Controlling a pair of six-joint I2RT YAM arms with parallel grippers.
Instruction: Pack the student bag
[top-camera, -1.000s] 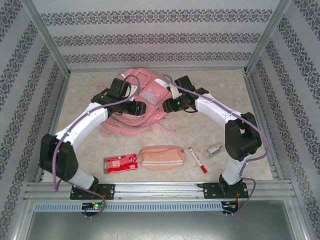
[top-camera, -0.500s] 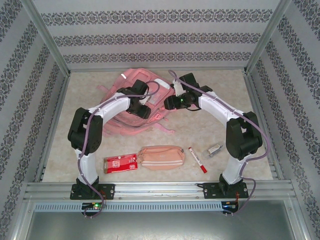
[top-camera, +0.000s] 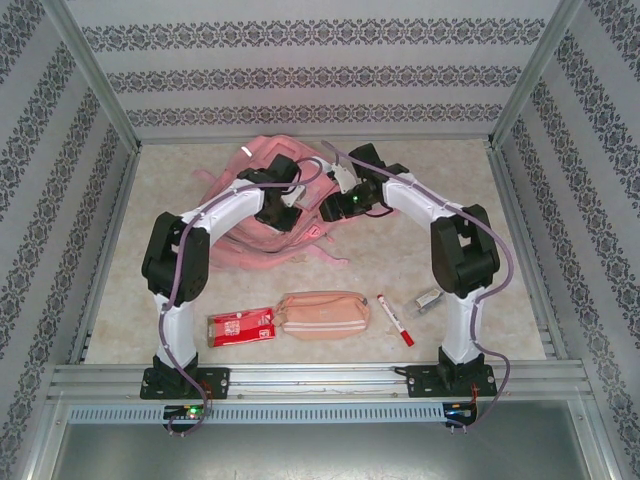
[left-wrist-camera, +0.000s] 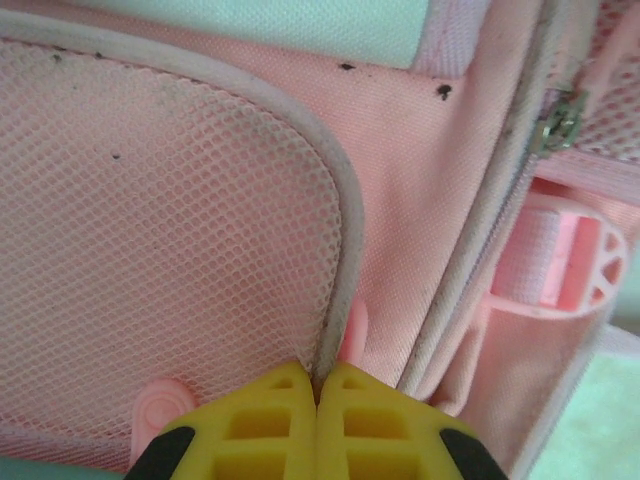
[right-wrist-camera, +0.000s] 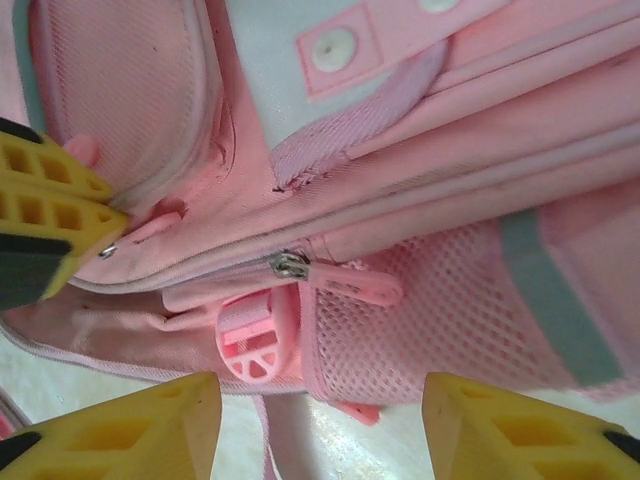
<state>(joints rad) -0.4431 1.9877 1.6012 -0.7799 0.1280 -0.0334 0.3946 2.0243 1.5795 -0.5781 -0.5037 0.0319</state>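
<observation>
Closure is the news: the left gripper (left-wrist-camera: 318, 392), open a second ago, now pinches the bag's (top-camera: 232, 240) pocket edge (left-wrist-camera: 345, 230) at the table's (top-camera: 400, 280) far middle. The right gripper (right-wrist-camera: 320, 395) hangs wide over the zip pull (right-wrist-camera: 290, 265). Bag looks pinned, ready for unzipping.

The student bag (top-camera: 255, 240), a large pink fabric backpack with mesh pockets, pale piping, pink buckles and thin silver strips, is seen lying flat just beyond the pencil pouch (top-camera: 322, 313), with loose straps trailing toward it.
</observation>
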